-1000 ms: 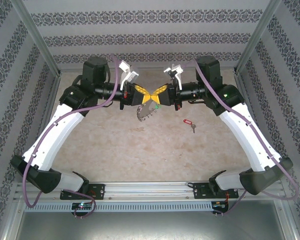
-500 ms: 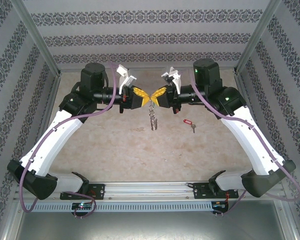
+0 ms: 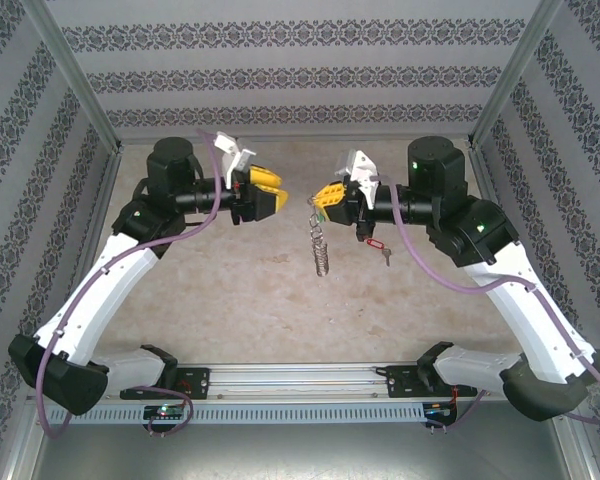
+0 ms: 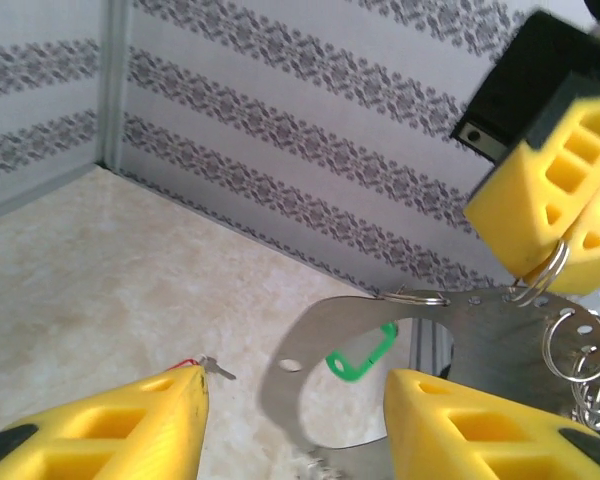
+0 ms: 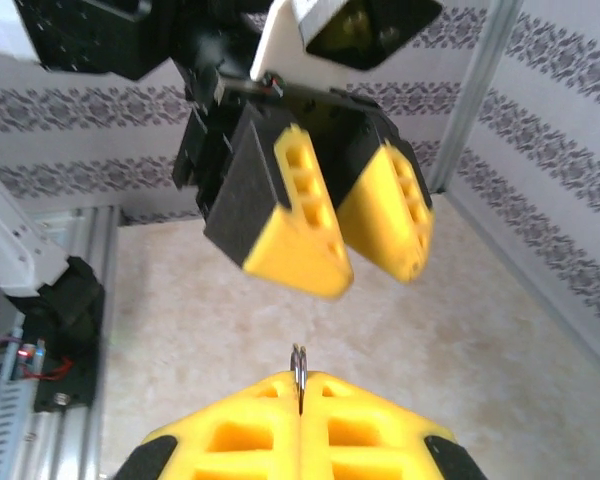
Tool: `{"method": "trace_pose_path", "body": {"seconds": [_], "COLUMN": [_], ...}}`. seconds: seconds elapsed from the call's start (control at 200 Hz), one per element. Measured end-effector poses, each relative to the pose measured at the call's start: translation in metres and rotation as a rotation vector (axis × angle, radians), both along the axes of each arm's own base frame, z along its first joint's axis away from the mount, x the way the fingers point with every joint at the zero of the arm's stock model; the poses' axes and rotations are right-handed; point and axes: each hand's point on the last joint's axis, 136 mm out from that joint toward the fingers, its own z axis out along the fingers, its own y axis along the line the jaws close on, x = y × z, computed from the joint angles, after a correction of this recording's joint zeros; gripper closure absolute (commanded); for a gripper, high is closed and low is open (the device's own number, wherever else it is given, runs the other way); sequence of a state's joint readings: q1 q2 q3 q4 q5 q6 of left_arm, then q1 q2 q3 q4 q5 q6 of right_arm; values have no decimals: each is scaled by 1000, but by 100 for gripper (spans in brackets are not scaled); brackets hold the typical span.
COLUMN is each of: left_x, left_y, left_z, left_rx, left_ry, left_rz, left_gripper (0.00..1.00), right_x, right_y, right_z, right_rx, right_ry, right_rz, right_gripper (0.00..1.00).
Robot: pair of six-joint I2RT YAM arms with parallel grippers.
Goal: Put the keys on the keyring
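Note:
The keyring [image 3: 321,248], a grey loop fringed with silvery rings, hangs above the table from my right gripper [image 3: 326,199], which is shut on one of its rings. In the right wrist view that ring [image 5: 299,365] sticks up from between the closed pads of the right gripper [image 5: 300,382]. My left gripper [image 3: 267,194] stands open a short way to the left of the keyring, holding nothing. From the left wrist, the open left gripper [image 4: 295,380] faces the loop [image 4: 280,402]. The key with its red tag [image 3: 376,243] lies on the table under the right wrist, and its tip [image 4: 212,368] peeks past the left finger.
A small green tag [image 4: 361,356] shows through the loop's opening. Patterned walls enclose the table on three sides, with metal posts [image 3: 78,85] at the back corners. A rail [image 3: 300,378] runs along the near edge between the arm bases.
My left gripper has opened, let go of the keyring and drawn back to the left. The right gripper has shifted right, and the keyring now dangles from it alone.

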State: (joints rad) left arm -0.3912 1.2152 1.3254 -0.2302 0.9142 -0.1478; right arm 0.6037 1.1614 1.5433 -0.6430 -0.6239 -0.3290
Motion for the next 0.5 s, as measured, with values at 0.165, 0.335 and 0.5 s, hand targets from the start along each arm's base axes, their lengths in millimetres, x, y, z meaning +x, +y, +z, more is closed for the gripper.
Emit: {"method": "trace_pose_path", "body": {"seconds": [0.165,0.335,0.5], "left_x": [2,5,12], "left_y": [7,7,10], "left_z": [16,17,16], "left_rx": [-35,-45,-32], "left_ry": [-21,-3,-15], "left_rz": [26,37,81], "left_gripper": [42,39,37], "right_x": [1,4,13], "right_y": [2,5,1], "right_z": [-4,-7,-8], "right_rx": [-61,-118,-153], "right_ry": [-142,-273,-332], "right_rz": [-47,-85,-128], "right_gripper": [100,100,100]}}
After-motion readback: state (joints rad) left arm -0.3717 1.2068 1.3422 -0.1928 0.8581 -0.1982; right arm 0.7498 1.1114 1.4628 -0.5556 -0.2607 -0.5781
